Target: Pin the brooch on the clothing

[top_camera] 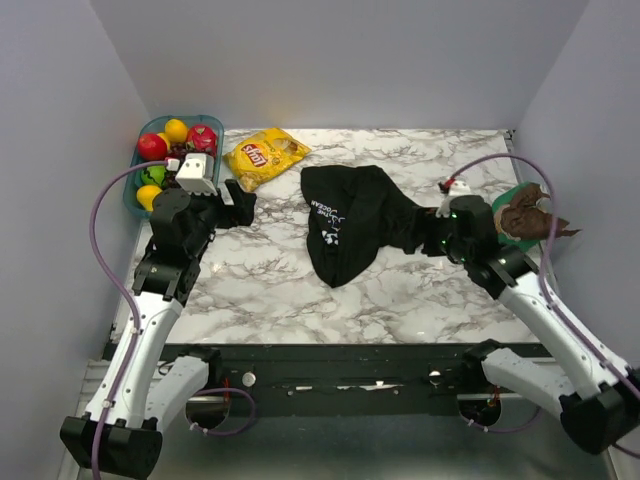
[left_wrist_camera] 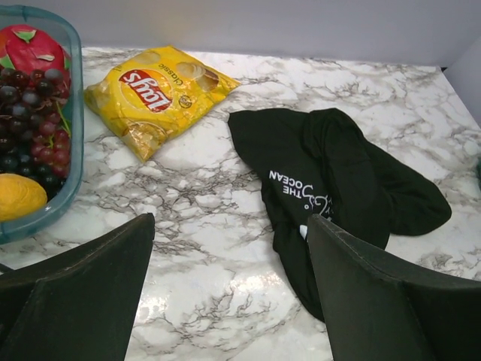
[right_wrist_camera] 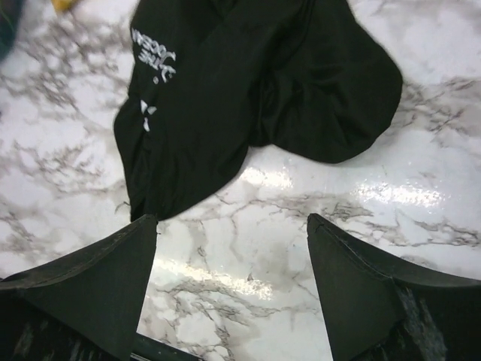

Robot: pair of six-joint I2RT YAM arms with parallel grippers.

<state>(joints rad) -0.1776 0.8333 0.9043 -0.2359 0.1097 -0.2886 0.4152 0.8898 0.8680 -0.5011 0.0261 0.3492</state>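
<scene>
The clothing [top_camera: 350,225] is a black T-shirt with white print, lying crumpled on the middle of the marble table. The left wrist view has it [left_wrist_camera: 331,173] at the right, and the right wrist view has it [right_wrist_camera: 248,90] at the top. The brooch is out of view in every frame. My left gripper [top_camera: 240,205] hovers left of the shirt, open, with bare table between its fingers [left_wrist_camera: 231,219]. My right gripper [top_camera: 432,235] sits at the shirt's right edge, open, over bare marble just short of the cloth [right_wrist_camera: 233,219].
A yellow Lay's chip bag [top_camera: 265,155] [left_wrist_camera: 154,90] lies at the back left. Beside it stands a blue basket [top_camera: 136,150] [left_wrist_camera: 71,45] of fruit in the far left corner. A brown crumpled thing [top_camera: 530,215] rests on a green dish at the right edge.
</scene>
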